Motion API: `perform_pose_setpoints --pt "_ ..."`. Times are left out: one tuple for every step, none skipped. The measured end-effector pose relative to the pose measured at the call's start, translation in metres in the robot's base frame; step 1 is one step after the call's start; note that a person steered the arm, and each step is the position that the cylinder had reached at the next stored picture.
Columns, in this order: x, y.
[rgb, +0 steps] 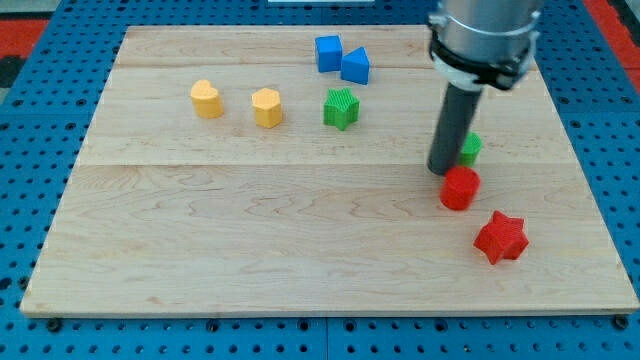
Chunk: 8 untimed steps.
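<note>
My tip (444, 171) stands at the view's right side of the wooden board, just above and left of a red round block (460, 188); I cannot tell whether they touch. A green block (470, 149) peeks out from behind the rod on its right, mostly hidden. Lower right lies a red star block (500, 237). Up near the view's top sit a blue cube (328, 53) and a blue triangular block (355, 66), touching each other. A green star block (341, 108) lies below them.
Two yellow blocks, a rounded yellow block (207, 99) and a hexagonal yellow block (267, 107), sit in the upper left of the wooden board (200, 230). Blue pegboard (30, 150) surrounds the board on all sides.
</note>
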<state>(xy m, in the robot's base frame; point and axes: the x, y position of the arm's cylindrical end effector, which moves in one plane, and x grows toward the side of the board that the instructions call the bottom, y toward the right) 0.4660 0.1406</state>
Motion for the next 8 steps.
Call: perform_pose_setpoints --pt "0.037 0.001" --pt "0.024 -0.001" --pt "-0.001 -0.001" --pt "-0.019 -0.001" --pt "-0.019 0.005" --pt "-0.025 0.008" --pt "-0.036 0.009" --pt "-0.046 0.009"
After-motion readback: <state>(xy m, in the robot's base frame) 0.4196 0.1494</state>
